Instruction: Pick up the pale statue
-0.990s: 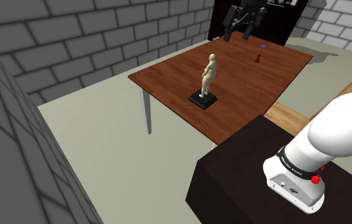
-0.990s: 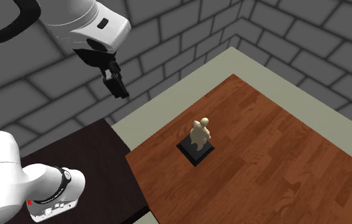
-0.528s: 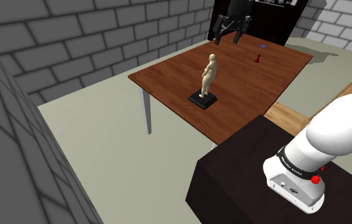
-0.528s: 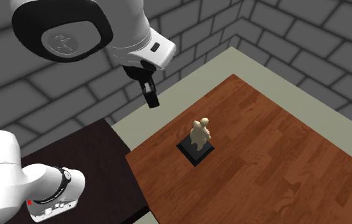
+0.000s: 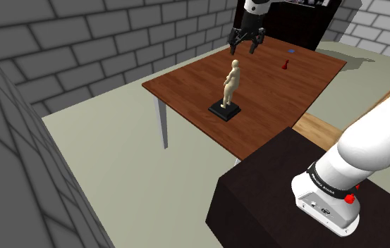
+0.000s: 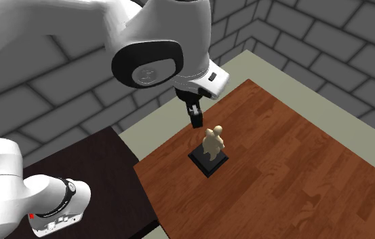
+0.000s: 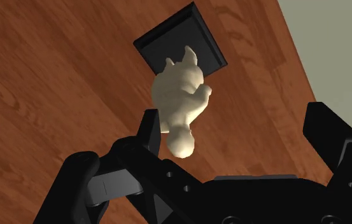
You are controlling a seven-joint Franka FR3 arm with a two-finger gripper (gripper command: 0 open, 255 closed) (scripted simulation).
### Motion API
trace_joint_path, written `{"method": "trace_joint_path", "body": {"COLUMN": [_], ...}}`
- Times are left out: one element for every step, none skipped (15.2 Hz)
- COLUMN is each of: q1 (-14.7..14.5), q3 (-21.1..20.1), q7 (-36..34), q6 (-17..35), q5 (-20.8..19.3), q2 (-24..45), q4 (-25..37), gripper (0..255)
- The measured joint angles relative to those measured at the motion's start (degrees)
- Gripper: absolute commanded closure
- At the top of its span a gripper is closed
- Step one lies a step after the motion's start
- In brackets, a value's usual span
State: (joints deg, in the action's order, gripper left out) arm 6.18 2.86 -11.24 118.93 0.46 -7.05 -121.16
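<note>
The pale statue (image 5: 230, 82) is a cream human figure standing upright on a black square base (image 5: 225, 110), near the edge of the brown wooden table (image 5: 306, 81) on the shoulder view's left. My black gripper (image 5: 247, 46) hangs open above and slightly beyond the figure's head, touching nothing. In the second exterior view the gripper (image 6: 195, 119) is just above and to the left of the statue (image 6: 213, 144). The wrist view looks down on the statue (image 7: 177, 102); its head lies close to one finger (image 7: 149, 130), and the other finger (image 7: 324, 124) stands far off.
A small red piece (image 5: 284, 65) and a small blue mark (image 5: 291, 51) lie on the far part of the table. A dark cabinet (image 5: 306, 25) stands behind it. A wooden piece of furniture (image 5: 341, 123) sits beside the dark stand (image 5: 285, 204). Grey brick walls surround the room.
The arm has swung from near the stand out over the table. The gripper has come down toward the statue's head and is still open. The statue has not moved.
</note>
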Motion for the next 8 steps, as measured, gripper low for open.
{"method": "trace_joint_path", "body": {"q1": [0.3, 0.5, 0.8, 1.2, 1.5, 1.8, 2.1, 2.2], "q3": [0.3, 0.5, 0.8, 1.1, 1.4, 1.8, 2.0, 2.1], "q7": [-0.1, -0.4, -0.5, -0.4, -0.5, -0.4, -0.6, -0.7], "q6": [0.5, 1.1, 1.6, 2.0, 2.3, 2.5, 2.7, 3.0], "q5": [-0.1, -0.2, -0.2, -0.3, -0.3, -0.3, -0.3, -0.3], "q2": [1.9, 4.0, 6.2, 8.2, 10.4, 12.1, 13.9, 15.2], "q4": [1.3, 2.5, 4.1, 5.5, 7.2, 8.4, 9.9, 10.8], "gripper": [0, 0, 0, 0, 0, 0, 0, 0]}}
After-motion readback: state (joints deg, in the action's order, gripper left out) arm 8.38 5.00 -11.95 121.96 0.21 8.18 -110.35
